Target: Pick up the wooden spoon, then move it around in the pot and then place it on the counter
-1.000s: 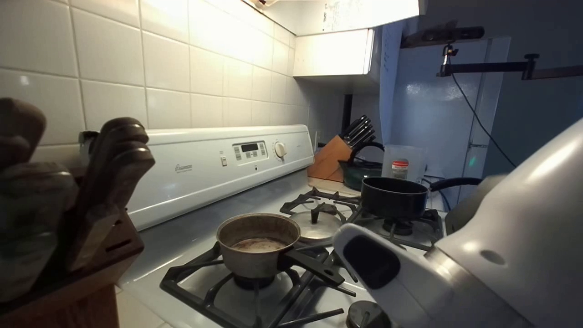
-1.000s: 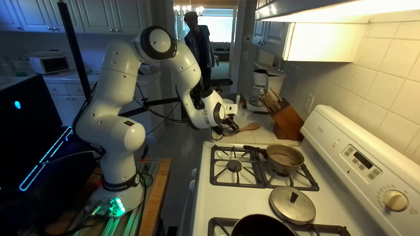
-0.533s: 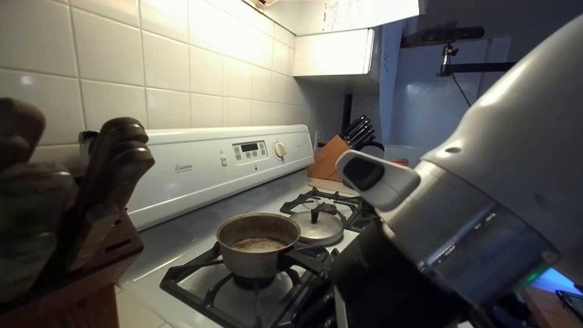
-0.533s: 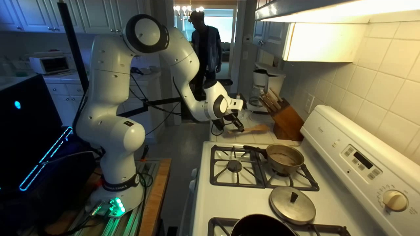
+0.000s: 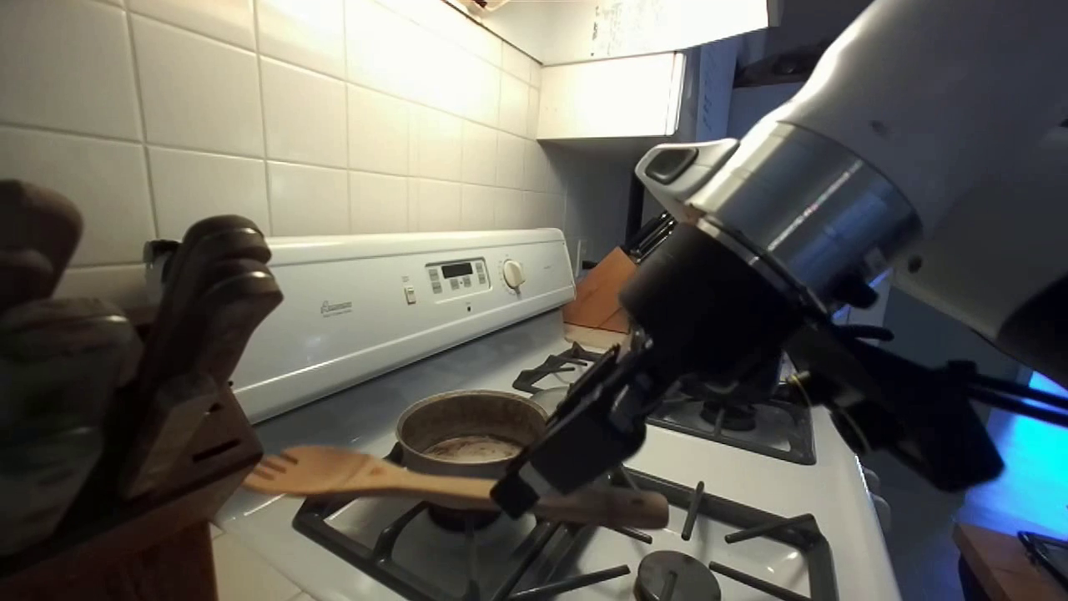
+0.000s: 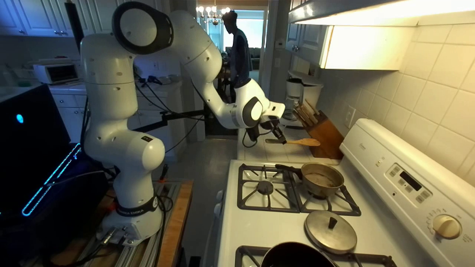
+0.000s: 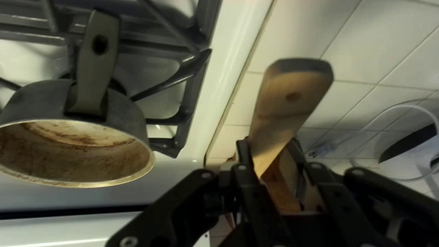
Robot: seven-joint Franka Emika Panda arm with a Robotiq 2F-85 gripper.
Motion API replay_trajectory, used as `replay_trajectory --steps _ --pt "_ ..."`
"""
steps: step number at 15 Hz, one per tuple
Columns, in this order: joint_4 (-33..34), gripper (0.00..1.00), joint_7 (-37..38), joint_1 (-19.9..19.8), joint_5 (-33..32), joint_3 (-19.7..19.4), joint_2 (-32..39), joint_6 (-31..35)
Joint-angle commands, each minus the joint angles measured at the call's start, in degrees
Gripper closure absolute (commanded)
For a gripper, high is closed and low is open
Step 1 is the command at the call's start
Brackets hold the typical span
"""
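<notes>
Wooden spoon [image 7: 278,123], handle hole [image 7: 293,96] clear only in wrist view

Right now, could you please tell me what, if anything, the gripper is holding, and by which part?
The gripper holds the slotted wooden spoon by its handle, about midway between handle end and head.

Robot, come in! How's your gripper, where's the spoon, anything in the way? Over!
Gripper shut on wooden spoon. Held by its handle over the counter, not in the pot yet. Knife block close to its head, could get bumped.
</notes>
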Motion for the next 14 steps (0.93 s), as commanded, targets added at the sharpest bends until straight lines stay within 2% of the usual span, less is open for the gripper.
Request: replay_trajectory --steps 1,5,8,11,13,14 --pt "1.54 0.93 4.64 1.94 -7.05 -6.08 -4.74 -5.00" --pt "1.92 0.93 11.81 0.41 -16.96 -8.26 -9.01 -10.72" --pt "-0.67 0.93 17.91 -1.54 -24.67 -6.39 -15.99 -19.89" --pt "-3.59 0.93 24.60 -5.51 -31.04 -2.23 -24.40 -32.90" --pt "-4.61 0.93 30.49 -9.65 -35.86 1.17 -28.00 -38.72" --pt "-5.10 0.93 30.81 -17.57 -35.01 8.09 -27.34 -38.73"
